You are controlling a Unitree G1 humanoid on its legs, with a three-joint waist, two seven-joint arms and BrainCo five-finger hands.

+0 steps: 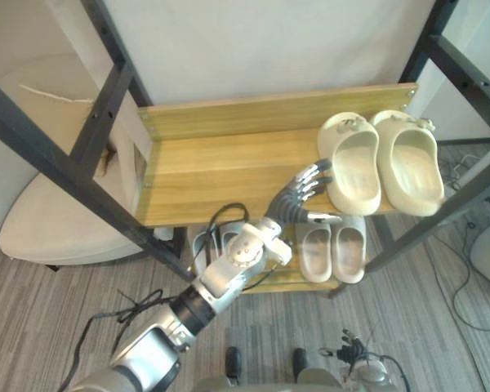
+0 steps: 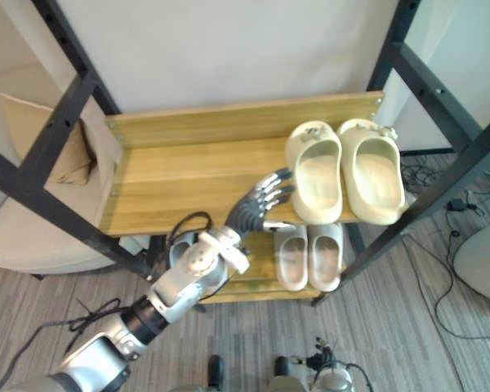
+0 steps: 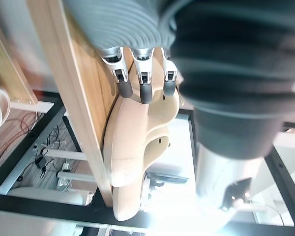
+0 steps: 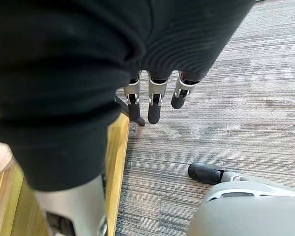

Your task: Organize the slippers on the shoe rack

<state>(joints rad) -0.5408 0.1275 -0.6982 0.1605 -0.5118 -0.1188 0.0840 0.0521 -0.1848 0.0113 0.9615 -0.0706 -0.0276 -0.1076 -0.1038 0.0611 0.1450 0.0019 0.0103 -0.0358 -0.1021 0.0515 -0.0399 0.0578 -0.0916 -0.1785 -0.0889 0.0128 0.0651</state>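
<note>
The left hand (image 1: 298,196) is reaching over the top shelf of the shoe rack (image 1: 220,163), its fingers (image 3: 142,91) lying straight and spread, gripping nothing, the thumb sticking out to the side. Right at its fingertips a pair of cream slippers (image 1: 384,163) is sitting side by side on that shelf, toes pointing away from the robot. The nearer slipper (image 3: 132,147) is lying just past the dark tips (I cannot tell whether they are quite touching its side), and its partner is lying beyond it, farther from the hand. Below the hand, on the lower shelf, a smaller pale grey pair (image 1: 333,249) is resting together. The right hand (image 4: 155,98) is hanging low over the striped grey carpet (image 4: 226,123), fingers loose and straight, holding nothing, with the rack's wooden edge just beside it.
</note>
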